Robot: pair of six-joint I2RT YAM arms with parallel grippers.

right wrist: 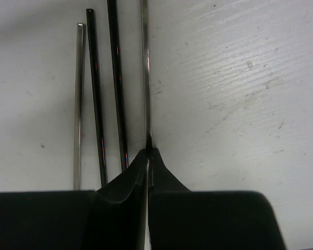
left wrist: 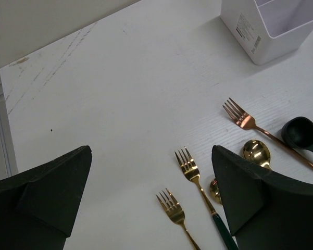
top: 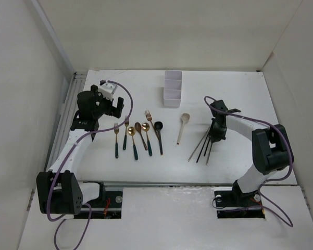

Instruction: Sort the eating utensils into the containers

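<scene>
Looks like a robotics lab cell. Plain white table point(top: 239, 99) walled by bare pale panels point(top: 21, 94) behind it and at both its sides. Left arm point(top: 73, 148) and right arm point(top: 250, 125) bolted at the table's near edge, purple cables point(top: 50, 205) looping by their bases. Metal rail point(top: 67, 104) along the table's left edge. Forks and spoons point(top: 130, 131) laid in a loose row on the table's scuffed top.

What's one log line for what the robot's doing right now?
left gripper: open, near forks | right gripper: shut on chopstick | other chopsticks: on table

One chopstick point(right wrist: 145, 78) ends hidden inside the right claw point(right wrist: 148, 152).
</scene>
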